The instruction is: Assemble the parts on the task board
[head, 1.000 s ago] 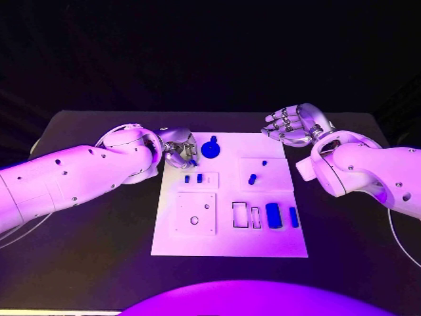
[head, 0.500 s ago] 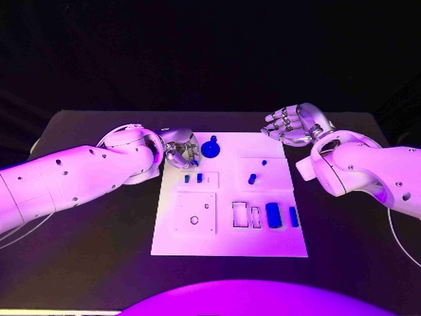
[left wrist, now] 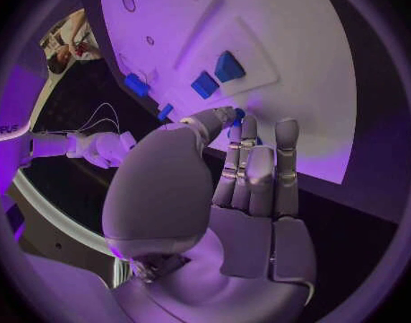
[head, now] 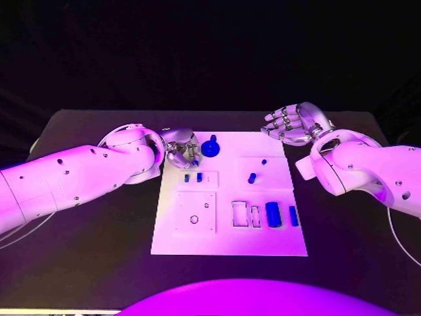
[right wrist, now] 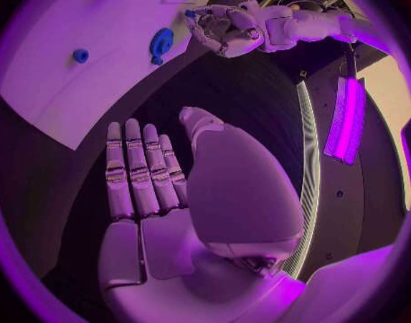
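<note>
Task board (head: 229,240) sits mid-counter (head: 97,224), white plate, long axis running away from me. Near end: two blue parts (head: 273,215) lying to the right of two empty slots, blank plate with small holes to their left. Mid board: two small blue parts (head: 199,177) left, a blue peg (head: 252,178) right. Far end: round blue part (head: 210,148) with a stem. My left hand (head: 180,153) is at the board's far-left edge, just beside that round part, thumb tip and fingers (left wrist: 248,133) meeting on a small blue piece; can't tell if it's actually gripped. My right hand (head: 292,125) hovers off the far-right corner, fingers apart, holding nothing.
</note>
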